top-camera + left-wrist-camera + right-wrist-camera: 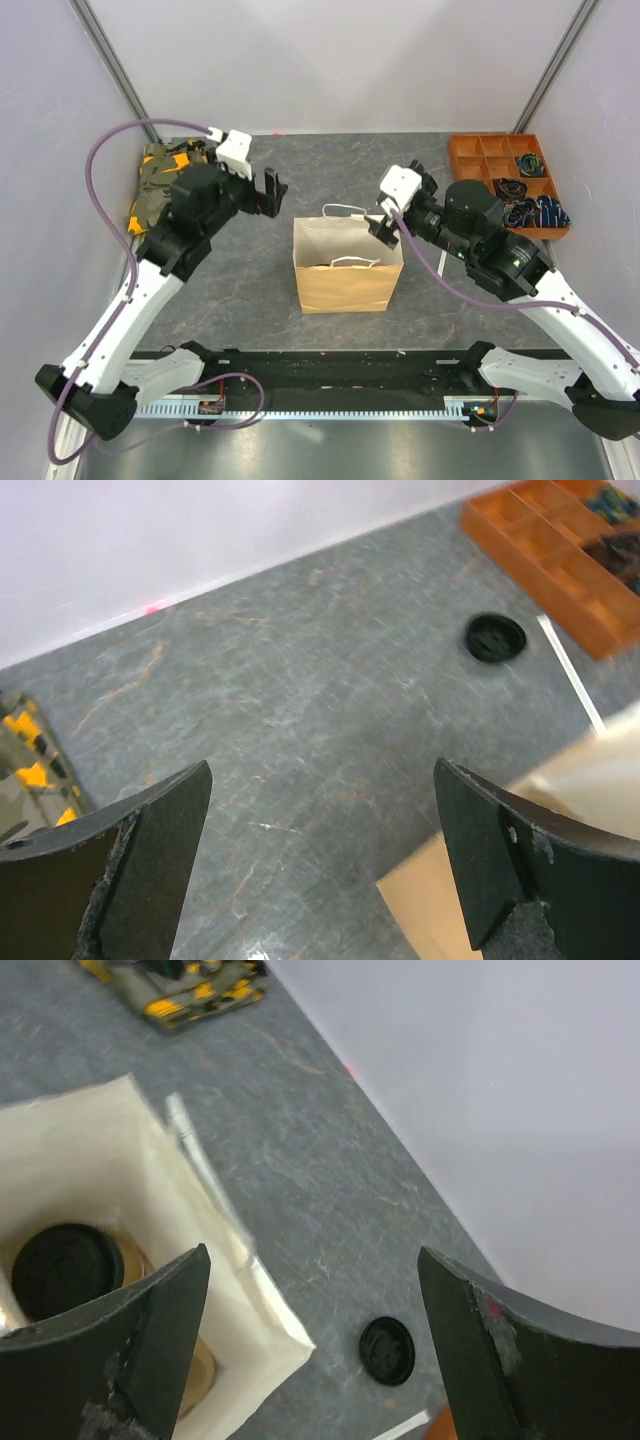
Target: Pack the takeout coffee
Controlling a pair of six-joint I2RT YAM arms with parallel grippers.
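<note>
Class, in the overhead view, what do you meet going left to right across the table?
Green-and-yellow pile → left gripper → paper bag → orange tray. The right gripper overlaps the bag, so it is left out.

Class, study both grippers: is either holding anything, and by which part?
Nothing is held. The left gripper and the right gripper are both open and empty; the takeout coffee sits inside the paper bag.
</note>
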